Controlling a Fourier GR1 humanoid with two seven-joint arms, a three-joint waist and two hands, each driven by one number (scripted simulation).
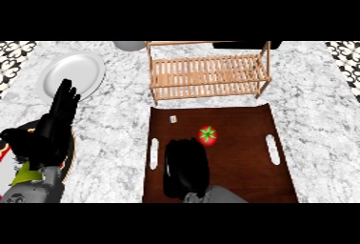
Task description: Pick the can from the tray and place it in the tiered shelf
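Note:
A brown tray (pixel 246 181) with two white handle slots lies at the counter's front centre. On it sits a small red round thing with a green star-shaped top (pixel 207 136), seemingly the can seen from above. My right hand (pixel 186 167) hovers over the tray's left half, its fingers relaxed and pointing forward. Its front edge is just at the red thing's lower left, and nothing is held. The wooden tiered shelf (pixel 209 71) stands behind the tray, its slats bare. At the left edge my left hand (pixel 60 121) rests open, fingers up.
A tiny pale item (pixel 173 118) lies near the tray's far left corner. A white plate (pixel 70 76) sits at the back left. A dark, red-rimmed dish (pixel 14 143) is partly hidden under my left arm. Grey (pixel 130 45) and black (pixel 246 44) objects sit behind the shelf.

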